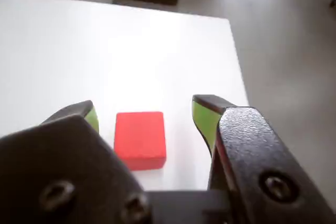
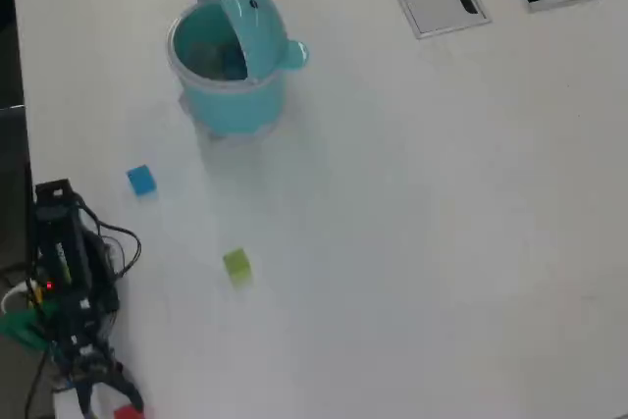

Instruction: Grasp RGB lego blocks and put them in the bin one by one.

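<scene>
One red block (image 1: 140,139) sits between the spread jaws of the gripper (image 1: 147,113), near the bench (image 1: 79,40) edge. Light and rigid, probably slick; pinch its flat opposite sides.

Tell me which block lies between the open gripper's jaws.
The red block, between the gripper jaws. The blue and green blocks lie apart, nearer the bin.

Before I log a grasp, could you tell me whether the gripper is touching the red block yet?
Apart. In the wrist view the gripper is open, and white table shows between the red block and each green finger pad.
</scene>
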`<state>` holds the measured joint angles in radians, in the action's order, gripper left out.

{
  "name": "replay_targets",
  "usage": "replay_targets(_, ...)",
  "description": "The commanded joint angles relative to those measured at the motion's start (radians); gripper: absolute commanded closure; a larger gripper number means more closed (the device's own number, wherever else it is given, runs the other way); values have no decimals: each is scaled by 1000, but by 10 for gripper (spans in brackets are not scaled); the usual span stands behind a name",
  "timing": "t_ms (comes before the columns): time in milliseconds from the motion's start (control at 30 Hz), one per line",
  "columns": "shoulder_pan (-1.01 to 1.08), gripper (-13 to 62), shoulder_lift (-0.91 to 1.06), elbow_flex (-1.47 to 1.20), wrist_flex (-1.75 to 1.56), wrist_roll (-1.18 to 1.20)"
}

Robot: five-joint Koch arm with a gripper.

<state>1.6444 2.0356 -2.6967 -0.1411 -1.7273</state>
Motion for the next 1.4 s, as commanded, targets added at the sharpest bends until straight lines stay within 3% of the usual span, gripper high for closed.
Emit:
replay_targets(0,20,165,-51,95,-5,-17)
replay_targets(967,2,163,-345,242,12,-8)
replay_targets(1367,2,170,-368,247,87,-6)
